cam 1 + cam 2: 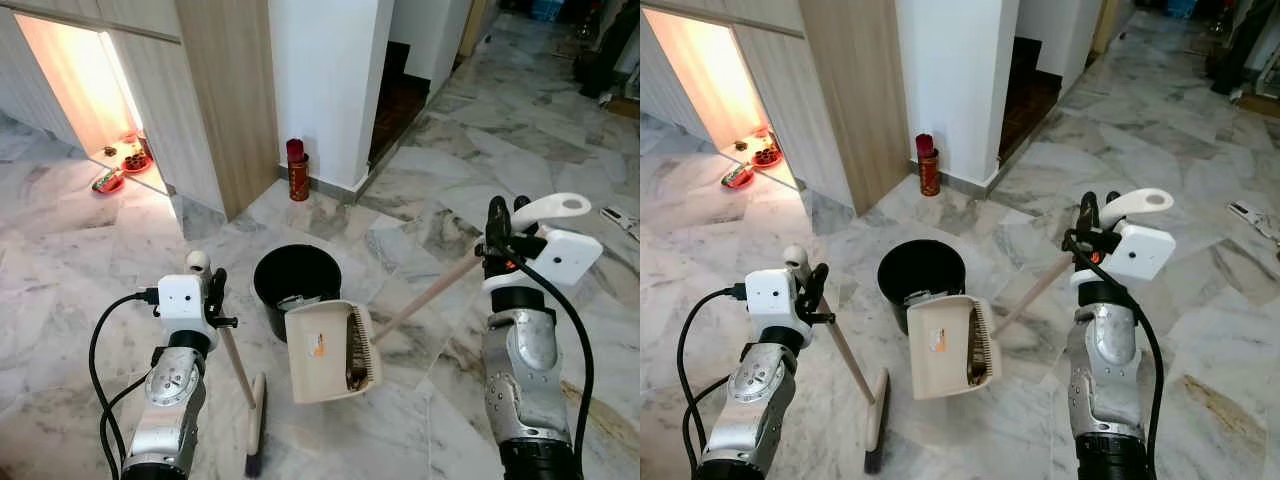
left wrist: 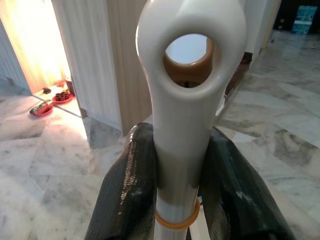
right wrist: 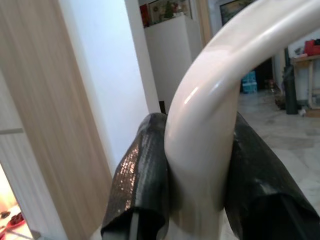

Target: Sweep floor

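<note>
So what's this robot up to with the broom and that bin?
It is sweeping up on a marble floor. Its left gripper is shut on the top of a broom, whose head rests on the floor. Its right gripper is shut on the long handle of a beige dustpan, which is tipped up beside a black bucket, its comb edge holding some brownish debris.

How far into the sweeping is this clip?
Late stage. Debris already lies in the dustpan, which the right claw holds tilted by the black bin. The left claw grips the broom, head on the floor. Left: tipping the debris into the bin.
</note>
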Available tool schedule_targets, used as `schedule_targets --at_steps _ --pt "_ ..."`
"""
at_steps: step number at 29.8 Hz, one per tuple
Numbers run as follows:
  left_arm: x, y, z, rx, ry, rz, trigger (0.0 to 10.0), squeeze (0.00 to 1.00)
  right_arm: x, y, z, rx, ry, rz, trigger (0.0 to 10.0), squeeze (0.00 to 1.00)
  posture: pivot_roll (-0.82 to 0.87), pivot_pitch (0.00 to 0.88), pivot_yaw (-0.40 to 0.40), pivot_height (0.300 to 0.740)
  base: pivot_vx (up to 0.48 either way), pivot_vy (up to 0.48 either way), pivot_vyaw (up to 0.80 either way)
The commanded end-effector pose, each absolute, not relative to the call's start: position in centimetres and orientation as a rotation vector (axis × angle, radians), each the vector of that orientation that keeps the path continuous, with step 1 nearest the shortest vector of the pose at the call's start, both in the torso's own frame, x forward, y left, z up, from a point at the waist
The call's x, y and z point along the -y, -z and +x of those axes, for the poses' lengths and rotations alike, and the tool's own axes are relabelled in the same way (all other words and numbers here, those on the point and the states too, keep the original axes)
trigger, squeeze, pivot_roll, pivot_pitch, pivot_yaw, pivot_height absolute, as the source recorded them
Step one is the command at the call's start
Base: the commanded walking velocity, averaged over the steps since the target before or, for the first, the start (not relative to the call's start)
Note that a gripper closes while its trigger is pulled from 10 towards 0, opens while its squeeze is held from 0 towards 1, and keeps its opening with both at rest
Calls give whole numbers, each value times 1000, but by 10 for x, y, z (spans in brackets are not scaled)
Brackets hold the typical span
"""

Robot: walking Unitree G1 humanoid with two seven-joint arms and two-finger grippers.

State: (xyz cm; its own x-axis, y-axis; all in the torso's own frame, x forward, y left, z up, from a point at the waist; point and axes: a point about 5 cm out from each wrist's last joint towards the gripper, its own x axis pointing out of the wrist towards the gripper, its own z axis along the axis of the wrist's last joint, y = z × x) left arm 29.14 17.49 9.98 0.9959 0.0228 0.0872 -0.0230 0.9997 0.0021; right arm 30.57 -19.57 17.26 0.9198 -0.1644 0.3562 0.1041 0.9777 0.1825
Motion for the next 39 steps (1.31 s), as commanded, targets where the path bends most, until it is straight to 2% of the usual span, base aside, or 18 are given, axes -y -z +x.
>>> schedule_targets --at_steps 1,12,20,39 --pt "-174 -107 295 129 -16 13 10000 0 193 -207 307 510 120 179 10000 0 60 0 -11 740 0 0 0" --pt "-175 -109 295 144 -31 1 10000 0 185 -243 317 598 79 190 10000 0 61 0 -13 740 0 0 0" --pt "-174 -108 294 147 -25 26 10000 0 181 -249 323 606 56 179 10000 0 66 0 -18 740 0 0 0" --pt "-172 -107 292 142 -25 25 10000 0 177 -242 324 569 39 210 10000 0 67 0 -22 740 315 0 0"
